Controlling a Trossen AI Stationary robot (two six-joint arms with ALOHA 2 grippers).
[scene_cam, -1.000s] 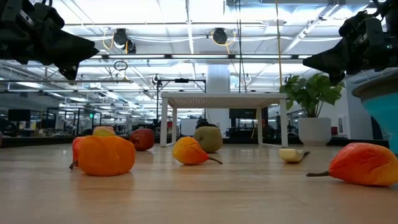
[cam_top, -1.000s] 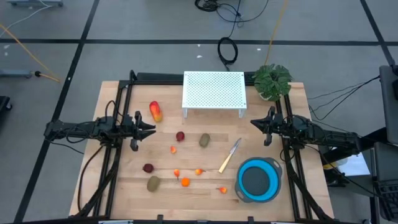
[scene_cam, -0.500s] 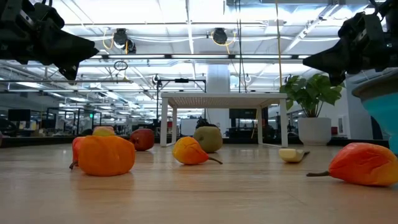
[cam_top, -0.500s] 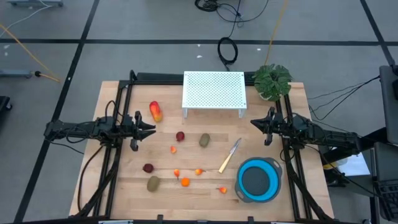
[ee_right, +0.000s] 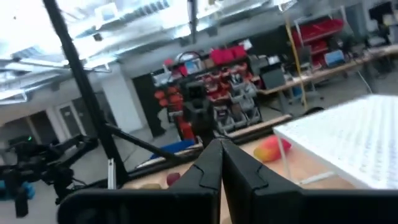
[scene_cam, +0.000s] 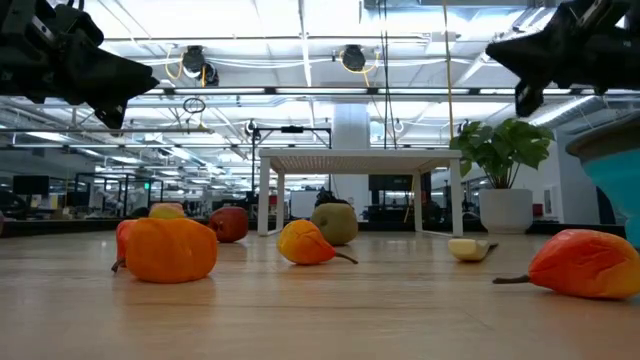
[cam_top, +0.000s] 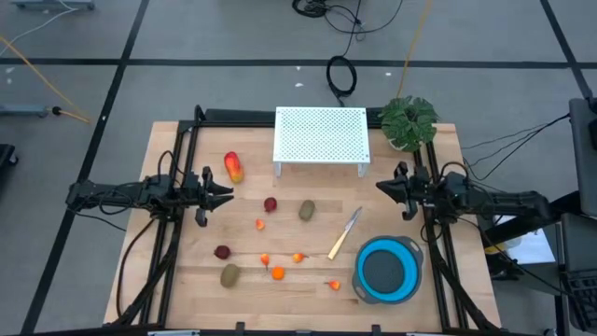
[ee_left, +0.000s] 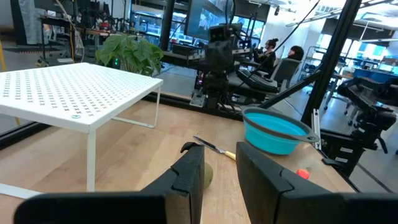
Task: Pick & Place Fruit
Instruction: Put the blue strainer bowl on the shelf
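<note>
You're looking at a wooden table on a grey floor crossed by dark lines, with a coiled black cable behind it. Beyond the table, long ceiling lights glow over shelves of red bins, and a seated person works at a desk.

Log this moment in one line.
left gripper: open, empty | right gripper: shut, empty | fruit: on table | blue bowl: empty

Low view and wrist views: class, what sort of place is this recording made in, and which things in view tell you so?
Probably a robotics lab or workshop: long ceiling lights over an open hall, shelves of red parts bins, and a person seated at a workstation beyond the wooden table.
</note>
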